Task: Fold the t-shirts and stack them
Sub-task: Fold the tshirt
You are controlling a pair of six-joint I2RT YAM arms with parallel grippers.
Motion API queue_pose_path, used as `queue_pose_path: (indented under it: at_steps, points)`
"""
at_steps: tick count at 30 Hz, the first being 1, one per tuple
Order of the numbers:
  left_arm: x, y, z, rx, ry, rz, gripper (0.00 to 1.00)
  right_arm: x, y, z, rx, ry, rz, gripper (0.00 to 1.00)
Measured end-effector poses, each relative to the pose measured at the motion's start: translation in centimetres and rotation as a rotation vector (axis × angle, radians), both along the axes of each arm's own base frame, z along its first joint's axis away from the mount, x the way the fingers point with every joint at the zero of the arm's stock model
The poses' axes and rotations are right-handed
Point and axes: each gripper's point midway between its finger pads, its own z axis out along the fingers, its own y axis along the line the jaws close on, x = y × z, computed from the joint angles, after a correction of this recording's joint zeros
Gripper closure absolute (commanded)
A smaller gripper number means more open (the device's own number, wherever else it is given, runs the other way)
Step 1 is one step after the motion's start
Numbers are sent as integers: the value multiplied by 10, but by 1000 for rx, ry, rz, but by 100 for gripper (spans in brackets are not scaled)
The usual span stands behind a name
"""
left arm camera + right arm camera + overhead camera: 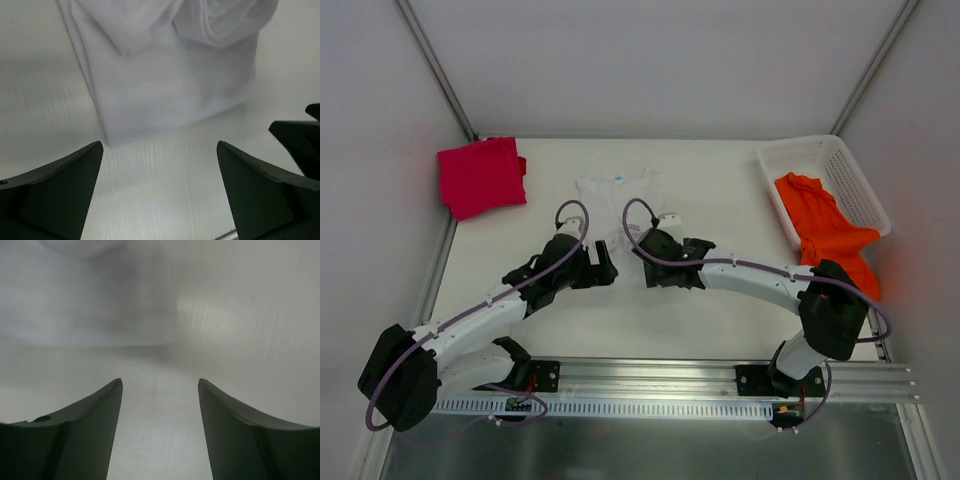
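1. White walls close in a white table; the arms are bolted at its near edge.
2. The white t-shirt lies part-folded, midway along the far edge. Folding it looks like the step in hand.
3. The left hand gapes wide and empty at the shirt's near hem. The right hand is open less widely, empty, and low over the table.
4. Next, each hand likely needs to pinch the hem.
5. The magenta t-shirt sits folded at the far-left corner. The orange t-shirt spills from the basket at the far-right corner. Neither obstructs.

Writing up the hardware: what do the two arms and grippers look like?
The left arm and right arm have white links, black joints and thin purple cables. The left gripper and right gripper have dark, tapered fingers.
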Motion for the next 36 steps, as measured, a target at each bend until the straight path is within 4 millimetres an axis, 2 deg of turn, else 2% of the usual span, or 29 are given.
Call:
queue_pose_path:
  at_steps: [2, 4, 6, 9, 17, 20, 23, 24, 28, 33, 36]
  points:
    - [-22, -9, -12, -11, 31, -40, 1, -20, -28, -26, -47, 45, -19, 33]
    - [-39, -8, -27, -13, 68, -44, 1, -34, -51, -40, -72, 72, -40, 33]
    - [-49, -2, -42, -9, 107, -27, 1, -42, -63, -46, -69, 80, -58, 33]
    - [-57, 5, -54, 0, 141, -5, 1, -47, -70, -48, -39, 72, -75, 32]
    - [-50, 8, -44, -25, 92, 40, 1, -42, -65, -45, 6, 42, -89, 32]
    - [-48, 11, -49, -6, 101, 57, 1, -36, -60, -43, 28, 26, -79, 32]
    - [-49, 15, -62, 37, 132, 74, 1, -22, -48, -40, 118, 20, -77, 32]
    - [-46, 13, -61, 37, 125, 81, 1, -15, -45, -40, 159, 18, -83, 32]
    - [-34, 7, -62, 43, 123, 94, 1, 5, -45, -54, 257, 47, -103, 32]
    - [-21, -1, -62, 44, 112, 102, 1, 15, -28, -79, 348, 116, -76, 33]
    - [-14, -6, -62, 49, 111, 105, 1, 26, -15, -76, 441, 122, -60, 33]
